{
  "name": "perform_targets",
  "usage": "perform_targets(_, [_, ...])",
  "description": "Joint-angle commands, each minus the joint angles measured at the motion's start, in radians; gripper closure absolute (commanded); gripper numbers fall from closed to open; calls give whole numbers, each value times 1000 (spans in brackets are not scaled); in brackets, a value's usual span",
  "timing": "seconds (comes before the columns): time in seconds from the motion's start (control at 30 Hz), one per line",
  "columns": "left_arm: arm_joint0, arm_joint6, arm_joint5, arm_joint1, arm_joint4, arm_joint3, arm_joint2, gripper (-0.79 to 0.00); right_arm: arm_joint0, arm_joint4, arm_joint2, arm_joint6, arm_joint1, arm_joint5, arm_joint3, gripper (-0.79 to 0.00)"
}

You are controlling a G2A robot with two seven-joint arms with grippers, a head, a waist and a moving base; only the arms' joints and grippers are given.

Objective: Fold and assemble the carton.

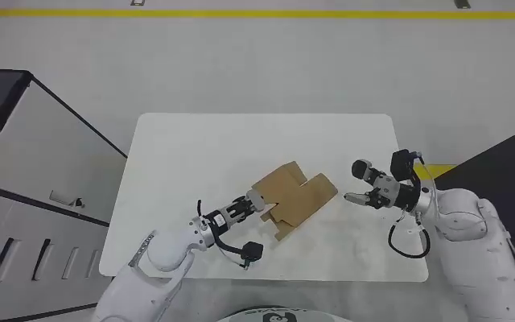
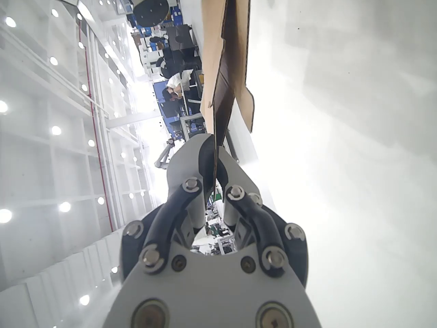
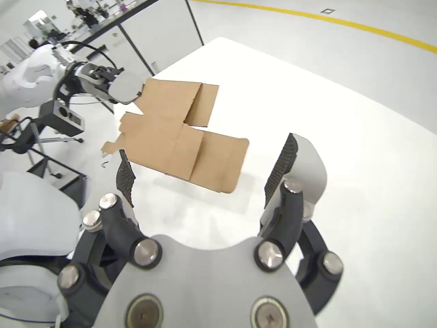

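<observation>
- The left gripper (image 1: 259,204) has its two fingers pressed together on the thin edge of the flat brown cardboard carton (image 1: 294,197). In the left wrist view the cardboard edge (image 2: 225,52) goes straight in between the dark pads (image 2: 205,158) of this gripper (image 2: 214,158), and the sheet runs away from the fingertips.
- The carton is not yet folded. It is one flat sheet with several flaps and creases, and it stretches out from the left gripper toward the right gripper (image 1: 348,196).
- In the right wrist view the carton (image 3: 164,127) has a shadow on the white rectangular table (image 3: 307,104) under the end that is farthest from the left gripper (image 3: 128,86), so this end seems to be lifted from the surface and the sheet is a little tilted.
- The right gripper (image 3: 206,148) has its fingers spread wide, and there is nothing between them. It is just in front of the free end of the carton, with the fingertips pointing at it, but it does not touch the cardboard.
- The two grippers face each other with the carton between them, above the near half of the table (image 1: 241,145).
- Behind the left gripper, past the edge of the table, stands a grey cabinet with a black frame (image 3: 153,25).
- Far beyond both grippers, on the other side of the table, a yellow line (image 1: 241,13) runs across the pale floor.
</observation>
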Motion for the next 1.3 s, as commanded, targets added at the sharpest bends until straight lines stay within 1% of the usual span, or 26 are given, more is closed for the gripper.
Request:
perform_targets(0.0, [-10, 36, 18, 7, 0, -1, -6, 0, 18, 107, -45, 34, 32, 41, 2, -785])
perform_targets(0.17, [-37, 85, 29, 22, 0, 0, -11, 0, 95, 329, -139, 151, 118, 158, 18, -785])
perform_targets(0.2, [-42, 84, 30, 23, 0, -1, -10, 0, 101, 348, -147, 160, 124, 167, 20, -785])
perform_targets(1.03, [-42, 77, 31, 23, -6, -2, -9, 0, 101, 348, -147, 160, 124, 167, 20, -785])
perform_targets(1.07, [-44, 73, 32, 23, -7, -3, -7, 0, 100, 347, -151, 155, 123, 175, 17, -785])
perform_targets(1.13, [-51, 72, 28, 23, -3, -2, -2, 0, 111, 362, -172, 183, 125, 190, 13, -785])
perform_targets(1.27, [-67, 84, 10, 25, -3, 3, 6, 0, 164, 449, -232, 254, 139, 261, 21, -785])
